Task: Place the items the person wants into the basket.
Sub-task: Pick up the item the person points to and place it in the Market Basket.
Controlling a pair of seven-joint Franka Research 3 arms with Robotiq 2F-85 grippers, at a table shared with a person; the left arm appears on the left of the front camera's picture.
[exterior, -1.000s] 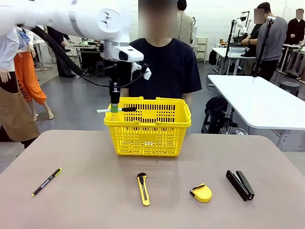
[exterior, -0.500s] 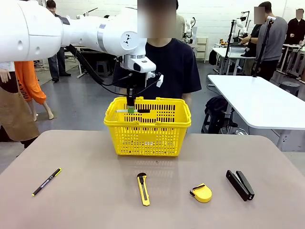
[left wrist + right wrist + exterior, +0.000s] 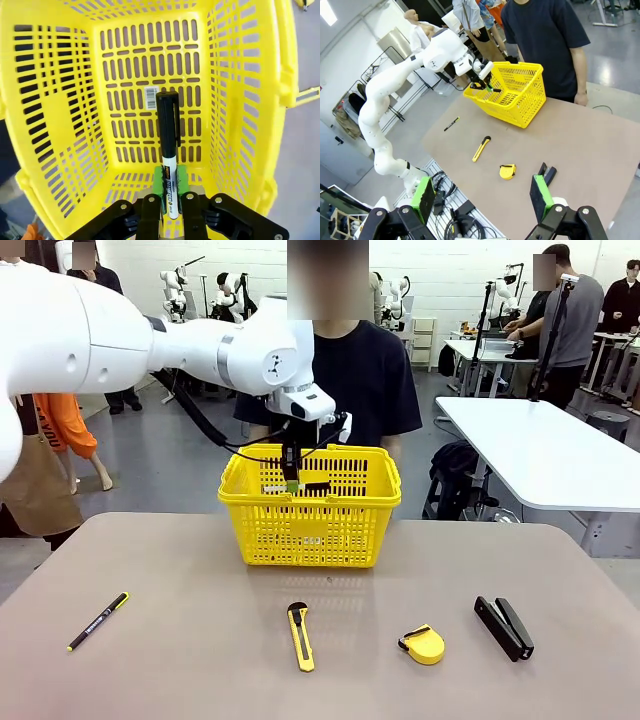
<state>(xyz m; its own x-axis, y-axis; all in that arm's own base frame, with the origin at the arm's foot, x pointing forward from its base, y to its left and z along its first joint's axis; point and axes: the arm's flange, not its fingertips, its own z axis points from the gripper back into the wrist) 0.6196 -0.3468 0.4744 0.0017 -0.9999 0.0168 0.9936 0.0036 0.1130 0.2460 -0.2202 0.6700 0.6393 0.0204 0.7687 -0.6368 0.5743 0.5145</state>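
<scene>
Looking across the table (image 3: 180,670), we see the left gripper (image 3: 170,181) clenched on the white marker (image 3: 168,145), which it holds level over the inside of the yellow basket (image 3: 310,530). In the front view the marker's black cap points toward 3 o'clock. The basket sits at 12 o'clock on the table, in front of the person (image 3: 360,380). The utility knife (image 3: 300,636) lies at 6 o'clock from the basket and the tape measure (image 3: 424,644) at 5 o'clock, both on the tabletop. The right gripper (image 3: 482,196) hangs high above the table, jaws spread wide, grasping nothing.
</scene>
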